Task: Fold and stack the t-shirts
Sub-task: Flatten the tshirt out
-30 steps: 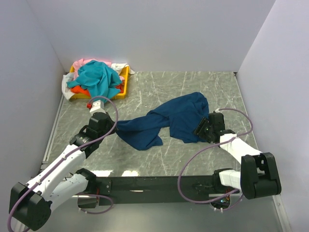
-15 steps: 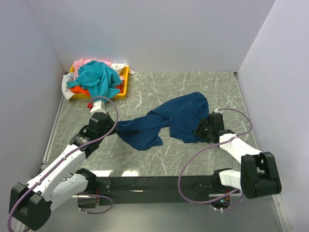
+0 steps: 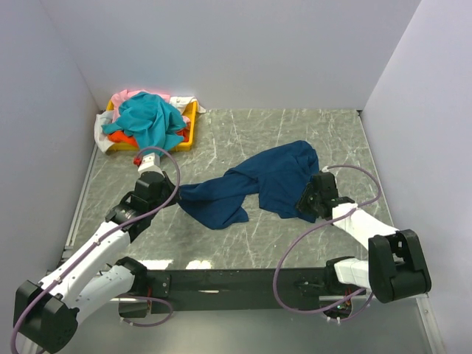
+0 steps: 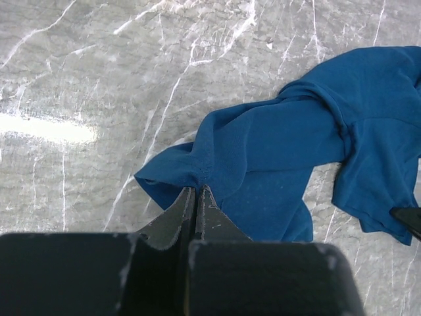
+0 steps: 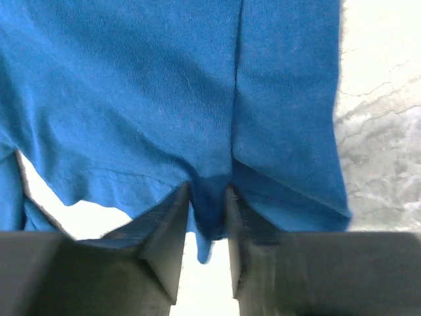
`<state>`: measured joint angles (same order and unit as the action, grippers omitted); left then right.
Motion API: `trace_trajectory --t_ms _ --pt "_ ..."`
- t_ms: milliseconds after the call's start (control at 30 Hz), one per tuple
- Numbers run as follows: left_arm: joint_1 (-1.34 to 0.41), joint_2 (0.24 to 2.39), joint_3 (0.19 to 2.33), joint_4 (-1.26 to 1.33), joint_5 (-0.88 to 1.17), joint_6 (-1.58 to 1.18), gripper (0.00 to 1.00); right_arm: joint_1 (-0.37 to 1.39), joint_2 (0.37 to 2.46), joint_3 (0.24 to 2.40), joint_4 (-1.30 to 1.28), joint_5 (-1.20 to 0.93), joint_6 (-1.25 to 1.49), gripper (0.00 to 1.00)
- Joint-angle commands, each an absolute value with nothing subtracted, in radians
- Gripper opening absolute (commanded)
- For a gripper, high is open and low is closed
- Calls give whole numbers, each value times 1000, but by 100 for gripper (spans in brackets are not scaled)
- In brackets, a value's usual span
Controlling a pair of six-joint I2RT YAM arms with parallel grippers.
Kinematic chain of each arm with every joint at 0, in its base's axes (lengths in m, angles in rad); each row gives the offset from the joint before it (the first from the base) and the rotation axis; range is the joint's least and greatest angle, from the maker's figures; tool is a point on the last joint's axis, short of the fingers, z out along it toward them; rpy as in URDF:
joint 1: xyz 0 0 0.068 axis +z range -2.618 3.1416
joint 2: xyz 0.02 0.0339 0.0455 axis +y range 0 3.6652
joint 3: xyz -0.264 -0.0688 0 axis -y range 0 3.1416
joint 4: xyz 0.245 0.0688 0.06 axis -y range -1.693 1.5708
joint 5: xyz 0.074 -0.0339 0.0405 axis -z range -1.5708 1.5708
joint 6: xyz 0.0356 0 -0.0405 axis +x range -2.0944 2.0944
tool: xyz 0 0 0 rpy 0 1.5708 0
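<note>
Where the left hand (image 4: 196, 190) pinches it, the navy t-shirt (image 4: 276, 145) bunches.

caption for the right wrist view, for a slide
Right end effector straddling a bunched edge fold of the navy blue t-shirt, marble table beyond.

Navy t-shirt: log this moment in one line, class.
left gripper: shut on navy t-shirt | right gripper: astride its edge, grip unclear | fold: not begun
</note>
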<state>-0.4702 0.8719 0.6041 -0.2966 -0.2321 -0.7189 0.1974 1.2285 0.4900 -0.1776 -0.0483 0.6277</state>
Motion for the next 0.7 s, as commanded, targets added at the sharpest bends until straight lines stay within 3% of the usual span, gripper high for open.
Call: trace_trajectory --t_ms 0,133,400,667 --pt "-468 847 618 -275 -221 -715 0 209 1186 537 -213 -2 620 31" --pt "-468 842 624 -291 -236 -706 1 213 1132 566 -264 -12 601 0" --pt "-459 801 718 -403 -421 -709 0 219 896 716 -497 29 566 0" --pt "-430 681 903 -523 -673 -657 0 216 729 1086 -744 178 523 0"
